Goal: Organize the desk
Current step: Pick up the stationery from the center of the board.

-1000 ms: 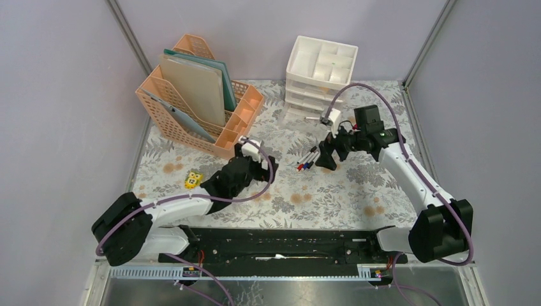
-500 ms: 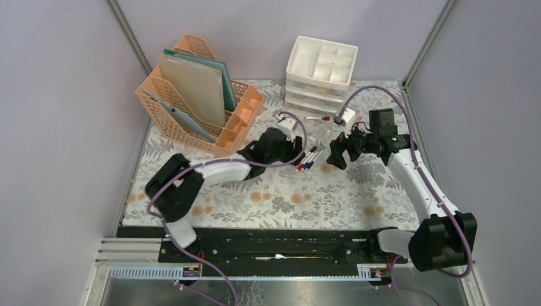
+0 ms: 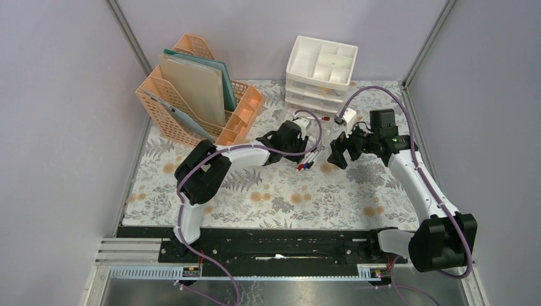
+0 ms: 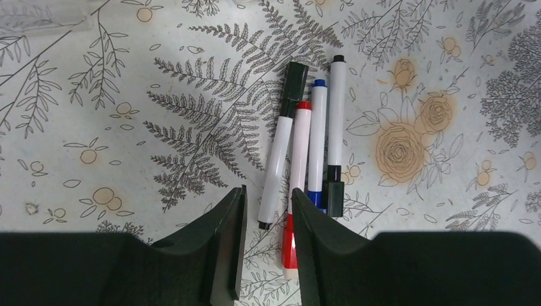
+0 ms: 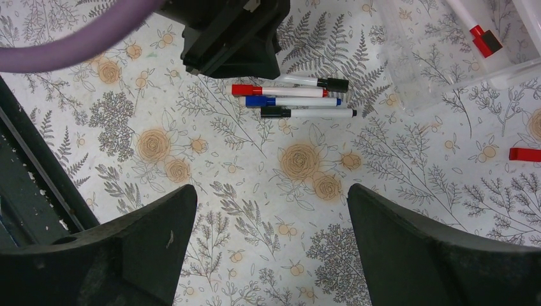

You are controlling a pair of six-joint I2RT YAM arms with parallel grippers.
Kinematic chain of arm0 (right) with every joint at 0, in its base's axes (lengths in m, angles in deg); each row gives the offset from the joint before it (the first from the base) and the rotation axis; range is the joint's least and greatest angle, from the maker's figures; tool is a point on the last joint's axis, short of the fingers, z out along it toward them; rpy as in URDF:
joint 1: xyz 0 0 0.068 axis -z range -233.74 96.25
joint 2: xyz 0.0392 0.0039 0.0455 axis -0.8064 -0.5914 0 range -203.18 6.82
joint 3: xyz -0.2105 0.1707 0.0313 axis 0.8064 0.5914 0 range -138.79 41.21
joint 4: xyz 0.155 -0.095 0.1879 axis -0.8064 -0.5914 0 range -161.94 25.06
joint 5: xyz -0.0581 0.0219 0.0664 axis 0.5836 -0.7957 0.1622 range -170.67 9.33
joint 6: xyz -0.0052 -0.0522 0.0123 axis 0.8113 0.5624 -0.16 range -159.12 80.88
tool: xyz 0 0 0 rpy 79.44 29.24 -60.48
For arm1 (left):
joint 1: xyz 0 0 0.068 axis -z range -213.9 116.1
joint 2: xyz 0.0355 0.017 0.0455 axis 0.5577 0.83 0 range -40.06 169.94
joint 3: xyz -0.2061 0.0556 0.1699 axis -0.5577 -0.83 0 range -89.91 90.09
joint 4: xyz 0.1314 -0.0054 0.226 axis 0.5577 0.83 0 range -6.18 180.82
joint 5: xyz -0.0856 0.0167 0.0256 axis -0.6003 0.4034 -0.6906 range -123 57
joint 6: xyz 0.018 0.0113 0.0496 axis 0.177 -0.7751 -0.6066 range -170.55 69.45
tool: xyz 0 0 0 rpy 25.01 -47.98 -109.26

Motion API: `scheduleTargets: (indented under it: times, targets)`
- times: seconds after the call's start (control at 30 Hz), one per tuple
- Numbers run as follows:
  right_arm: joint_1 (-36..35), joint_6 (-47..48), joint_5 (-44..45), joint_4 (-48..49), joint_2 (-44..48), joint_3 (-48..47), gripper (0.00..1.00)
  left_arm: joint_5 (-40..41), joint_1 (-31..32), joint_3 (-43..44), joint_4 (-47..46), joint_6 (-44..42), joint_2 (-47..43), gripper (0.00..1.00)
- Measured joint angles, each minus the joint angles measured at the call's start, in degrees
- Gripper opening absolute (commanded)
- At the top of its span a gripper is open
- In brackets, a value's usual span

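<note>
Black fingers [image 4: 233, 242] of the left gripper [image 4: 268, 193] stood close together with a narrow gap between them. The near tip of a black-capped marker [image 4: 281, 146] lay in that gap, and neither finger was seen to touch it, so the jaws were not clamped on anything. Immediately right of it lay a red marker [image 4: 298, 159], its near end passing under the right-hand finger, then a blue marker [image 4: 317, 140] and a black marker [image 4: 335, 121]. All four lay side by side and touching, flat on the cloth. The right gripper [image 5: 271, 191] had its jaws spread wide, with nothing between them but patterned cloth, and it was held above the surface to the right of the markers. The left arm reached across from the near left, its wrist over the middle of the desk [image 3: 281, 197], whose fern-and-flower cloth filled the floor of the enclosure. A peach file rack [image 3: 191, 102] holding folders stood at the far left of the desk. A white drawer unit [image 3: 319, 70] stood at the far edge, right of centre. One further marker with a red cap [image 5: 475, 25] lay in front of that unit.
</note>
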Motion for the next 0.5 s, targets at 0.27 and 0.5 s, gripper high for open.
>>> scheduleTargets:
  times: [0.27,0.5]
  targets:
    - [0.02,0.09,-0.02,0.0,0.0,0.11,0.94,-0.44,0.0,3.17,2.93,-0.76,3.65,0.37]
    - [0.15,0.39,-0.07,0.0,0.02,0.13,0.94,-0.2,0.0,5.22,4.55,-1.57,5.33,0.37]
